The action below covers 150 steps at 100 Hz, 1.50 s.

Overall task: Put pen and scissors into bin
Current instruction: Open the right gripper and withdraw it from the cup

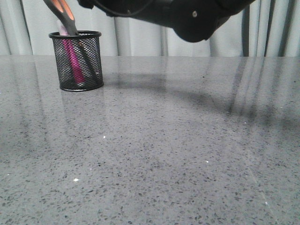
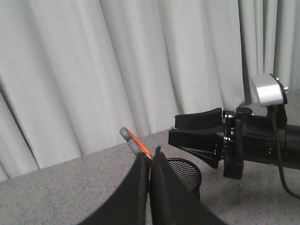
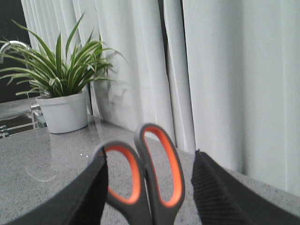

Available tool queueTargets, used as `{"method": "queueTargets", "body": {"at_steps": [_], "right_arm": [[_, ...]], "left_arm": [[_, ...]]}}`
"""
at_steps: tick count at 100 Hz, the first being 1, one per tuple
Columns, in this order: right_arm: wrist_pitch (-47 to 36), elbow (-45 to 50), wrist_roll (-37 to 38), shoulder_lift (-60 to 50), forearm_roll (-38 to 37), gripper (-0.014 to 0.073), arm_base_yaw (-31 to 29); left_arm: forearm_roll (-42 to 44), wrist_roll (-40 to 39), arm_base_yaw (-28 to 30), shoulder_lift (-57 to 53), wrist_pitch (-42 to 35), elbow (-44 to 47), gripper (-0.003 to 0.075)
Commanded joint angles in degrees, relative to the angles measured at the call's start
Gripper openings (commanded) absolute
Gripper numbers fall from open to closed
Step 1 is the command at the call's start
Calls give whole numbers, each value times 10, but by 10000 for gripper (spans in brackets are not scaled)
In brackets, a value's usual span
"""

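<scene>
The pen (image 1: 74,61) stands inside the bin (image 1: 77,61). The scissors (image 1: 70,23) also rest in the bin, handles protruding above its rim. The right tool (image 3: 150,187) is spread, clear of the handles; the left tool (image 2: 149,197) is pressed together. Only withdrawal appears outstanding.

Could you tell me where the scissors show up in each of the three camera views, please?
Front view: scissors stand in the bin, handles leaning past the upper left edge.
Left wrist view: only a grey and orange handle tip above the left gripper.
Right wrist view: handle loops beyond the open fingers.
Shared landmark: the curtain.
</scene>
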Motion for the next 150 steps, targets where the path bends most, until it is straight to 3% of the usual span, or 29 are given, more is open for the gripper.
{"method": "queueTargets", "body": {"at_steps": [1, 12, 27, 43, 50, 81, 104, 130, 150], "right_arm": [[-36, -13, -3, -59, 2, 321, -8], [27, -13, -3, -96, -2, 169, -15], [181, -13, -3, -170, -4, -75, -19], [377, -13, -3, -253, -36, -66, -26], [418, 2, -3, -293, -67, -66, -28], [382, 219, -3, -529, -96, -66, -69], [354, 415, -3, -738, -96, -66, -125], [429, 605, -3, -997, -96, -67, -131], [465, 690, -3, -1126, -96, -67, -131]], "left_arm": [[-9, -5, -5, -2, -23, -15, -22], [-9, -5, -5, -2, -24, -15, -22], [4, -5, -5, -2, -28, -15, -22], [15, -5, -5, -2, -42, -15, -22], [15, -5, -5, -2, -49, -13, -22], [-41, -9, -5, -79, -149, 72, -22], [-86, -9, -5, -190, -165, 178, -22], [-120, -9, -5, -308, -188, 272, -22], [-129, -9, -5, -340, -188, 304, -22]]}}
